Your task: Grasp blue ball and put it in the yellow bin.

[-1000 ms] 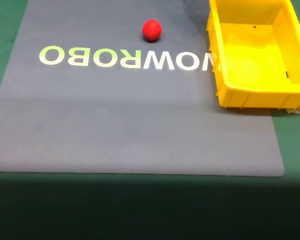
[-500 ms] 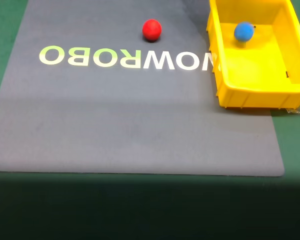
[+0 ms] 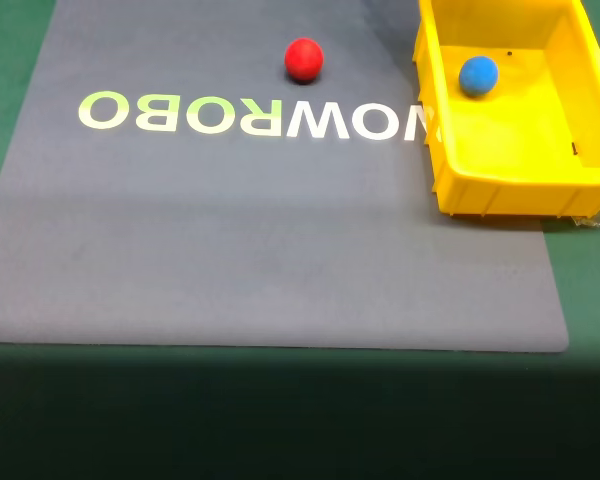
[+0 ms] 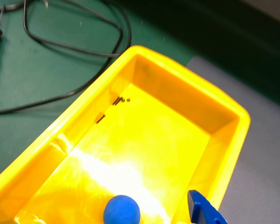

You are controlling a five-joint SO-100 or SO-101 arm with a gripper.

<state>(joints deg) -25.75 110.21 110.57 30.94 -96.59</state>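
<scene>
Green table covering [image 3: 0,60] runs under a large grey rubber-like mat [image 3: 280,250] printed with pale upside-down lettering [image 3: 250,117], and this flat, soft surface seems chosen so that small round things do not roll off too easily. On the mat's upper right corner in the fixed view stands the large bright yellow rectangular plastic bin [image 3: 520,190] with tall sloped walls and a thick rim; those walls are what keep a rolling thing contained. The small matte blue ball [image 3: 478,76] lies inside it, on the floor near the wall that is left in that view, free of any grasp. The wrist view looks straight down into the same bin [image 4: 233,112] and shows the ball [image 4: 122,211] at the bottom of the picture, resting on the glossy floor beside a bright glare. A blue gripper finger [image 4: 203,212] pokes in at the lower edge just above the bin's rim, apart from the ball; with only this one tip visible I cannot tell whether the jaws are spread or closed, though they clearly hold nothing blue. A small matte red ball [image 3: 303,59] sits on the mat well apart from the bin, untouched. Black cables [image 4: 60,46] trail over the green cloth beyond the bin. By my judgement the task is finished.
</scene>
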